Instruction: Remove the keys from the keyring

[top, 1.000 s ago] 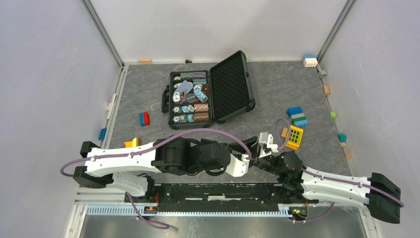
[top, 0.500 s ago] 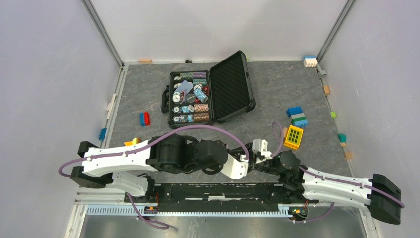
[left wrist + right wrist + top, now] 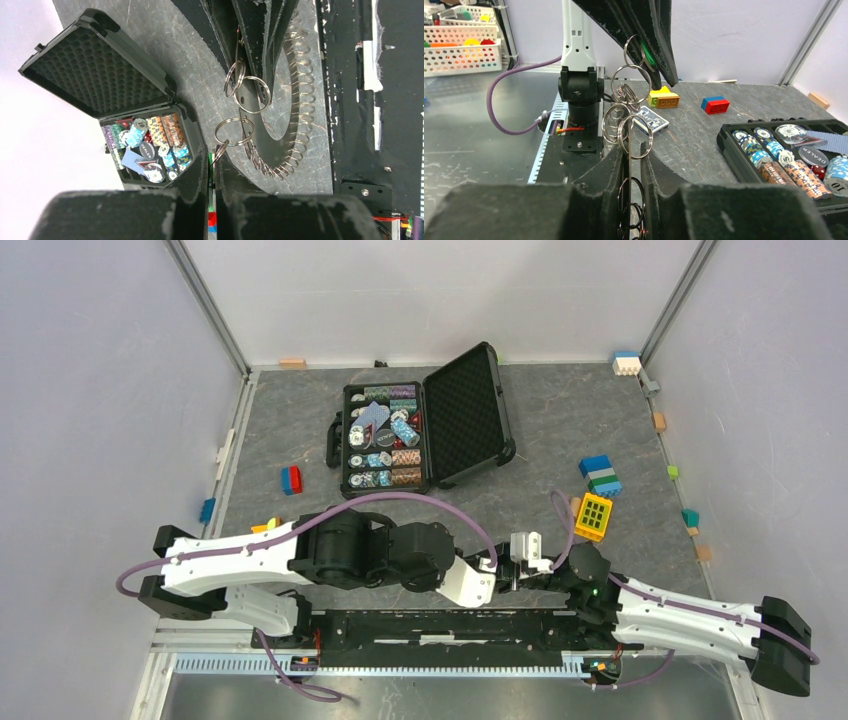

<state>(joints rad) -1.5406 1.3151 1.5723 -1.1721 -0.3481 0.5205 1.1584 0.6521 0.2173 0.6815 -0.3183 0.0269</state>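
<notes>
The keyring [image 3: 302,90] is a thin silver hoop held in the air between my two grippers at the near edge. Many small silver split rings [image 3: 235,131] hang along it. My left gripper [image 3: 214,150] is shut on the green-tagged key [image 3: 647,54], with green showing between its fingers. My right gripper [image 3: 630,150] is shut on the hoop's wire [image 3: 629,131], with rings above and below its fingers. In the top view the left gripper [image 3: 497,566] and the right gripper [image 3: 512,574] meet tip to tip.
An open black case [image 3: 420,435] of poker chips stands mid-table. A red-blue block [image 3: 291,479] lies to the left of it. A yellow grid block [image 3: 594,516] and a blue-green stack [image 3: 601,475] lie to the right. A card pack [image 3: 650,121] lies near the arm bases.
Both grippers, now joined on the hoop, have moved a little toward the near edge. The left grip is unchanged; the right gripper has just closed on the hoop.
</notes>
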